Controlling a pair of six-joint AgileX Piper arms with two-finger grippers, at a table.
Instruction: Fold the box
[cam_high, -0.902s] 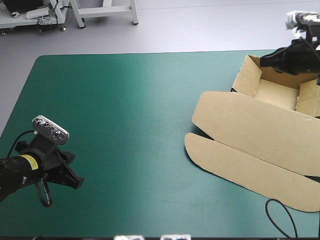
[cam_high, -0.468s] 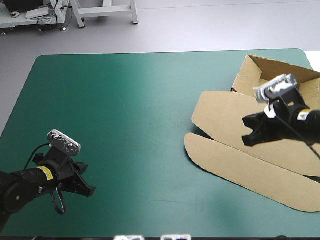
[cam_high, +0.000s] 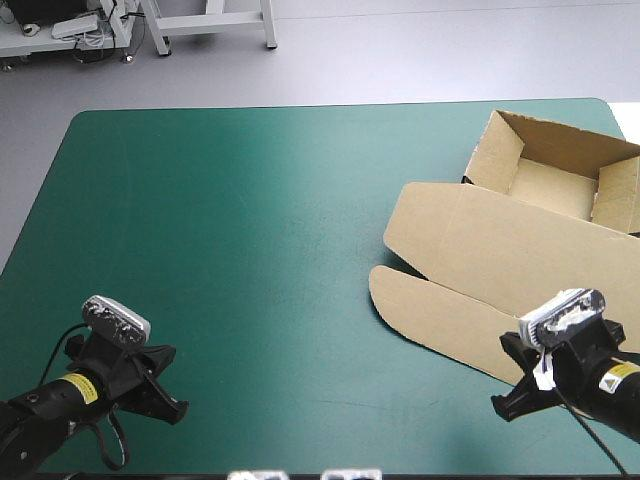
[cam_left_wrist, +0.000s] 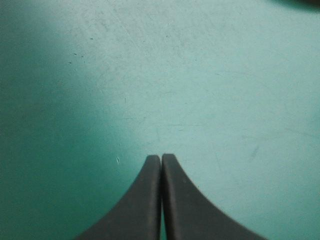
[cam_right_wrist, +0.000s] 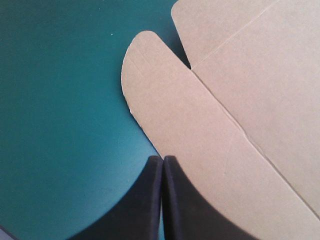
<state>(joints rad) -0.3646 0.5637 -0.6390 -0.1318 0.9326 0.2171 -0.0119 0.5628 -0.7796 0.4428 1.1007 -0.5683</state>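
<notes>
High view, biggest thing first: the tabletop (cam_high: 250, 250) carries the box (cam_high: 520, 240) along its right side, from the far right corner toward the near edge. The tray (cam_high: 555, 185) at the far end has its walls raised. Its right side runs out of view, so I cannot vouch for every wall. The lid (cam_high: 480, 235) lies flat on the tabletop beside it, and the rounded flap (cam_high: 430, 305) lies flat beyond that, nearest me. By my reading the forming of the tray is largely done, and what is left, if anything, concerns the lid and flap.

Both arms sit low near the tabletop's near edge, angled forward and down. The right gripper (cam_high: 500, 408) hangs at the flap's near edge. In its wrist view the black fingers (cam_right_wrist: 145, 200) are pressed together in one point, tips right at the line where brown board meets the teal-green cover (cam_right_wrist: 60, 125). I cannot tell whether they touch the board. The left gripper (cam_high: 178, 408) is near the near left corner, well apart from the box, also pressed together and holding nothing.
</notes>
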